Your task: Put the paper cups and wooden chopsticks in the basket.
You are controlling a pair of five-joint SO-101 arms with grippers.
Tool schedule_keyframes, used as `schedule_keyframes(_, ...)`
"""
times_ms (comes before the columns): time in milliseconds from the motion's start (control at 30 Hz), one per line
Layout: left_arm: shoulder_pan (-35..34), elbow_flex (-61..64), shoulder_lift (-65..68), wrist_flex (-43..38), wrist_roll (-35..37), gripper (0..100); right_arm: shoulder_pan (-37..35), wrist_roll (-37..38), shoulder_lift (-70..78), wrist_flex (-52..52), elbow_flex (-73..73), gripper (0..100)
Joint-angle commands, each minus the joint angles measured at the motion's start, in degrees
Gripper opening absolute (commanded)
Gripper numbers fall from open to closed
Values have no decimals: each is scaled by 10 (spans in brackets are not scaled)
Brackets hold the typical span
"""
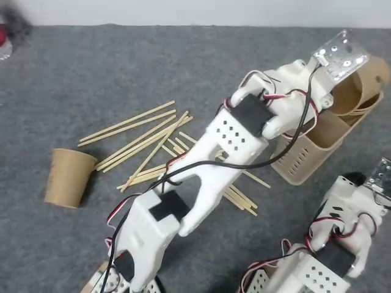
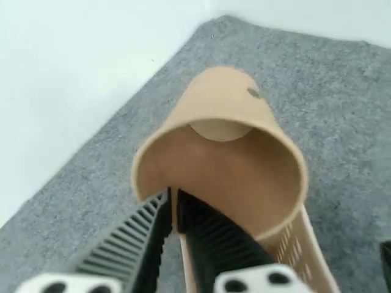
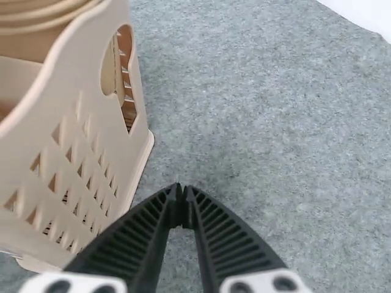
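While left gripper (image 2: pixel 174 204) pinches paper cup (image 2: pixel 226 159) rim over basket (image 2: pixel 299 247), right gripper (image 3: pixel 182 198) closed, empty, beside it. Cup light, thin-walled, crushes easily: rim hold best. Elsewhere second cup (image 1: pixel 69 177) lies sideways, chopsticks (image 1: pixel 137 143) scattered on carpet (image 1: pixel 122 67).

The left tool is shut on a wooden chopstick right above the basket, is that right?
No. The left tool is shut on the rim of a paper cup, not a chopstick, as the left wrist view shows; the wooden chopsticks lie on the carpet in the high view. The rest holds: the cup hangs right above the basket.
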Motion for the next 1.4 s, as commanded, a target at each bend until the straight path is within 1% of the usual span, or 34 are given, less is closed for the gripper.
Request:
schedule_keyframes(0, 18, -7, -78, 51, 11, 129, 0, -1, -1, -13, -2, 8)
schedule_keyframes(100, 29, -7, -93, 63, 53, 265, 22, -4, -1, -13, -5, 8)
schedule_keyframes(133, 29, -7, -95, 62, 69, 291, 32, -5, -1, -13, -6, 8)
schedule_keyframes(167, 30, -7, -94, 57, 83, 296, 38, -6, -1, -13, -6, 8)
schedule_keyframes(333, 50, -7, -91, 42, 114, 264, 42, -6, -1, -13, -6, 8)
schedule_keyframes(500, 75, -3, -84, 35, 116, 261, 41, -6, -1, -13, -6, 8)
schedule_keyframes(667, 63, 18, -63, -37, 116, 261, 41, -6, -1, -13, -6, 8)
schedule_keyframes(733, 57, 19, -45, -53, 116, 257, 43, -6, -1, -13, -6, 8)
schedule_keyframes(1033, 47, 15, 21, -70, 111, 91, 41, -6, -1, -13, -5, 8)
schedule_keyframes(1100, 45, 15, 24, -69, 95, 67, 41, -6, -1, -13, -5, 8)
schedule_keyframes(1200, 45, 13, 22, -56, 35, 9, 41, -6, -1, -14, -4, 8)
schedule_keyframes(1300, 46, -15, 21, -21, -26, 11, 41, -6, -1, -19, -2, 8)
schedule_keyframes(1367, 46, -41, 20, 14, -52, 11, 41, -6, 0, -23, 0, 8)
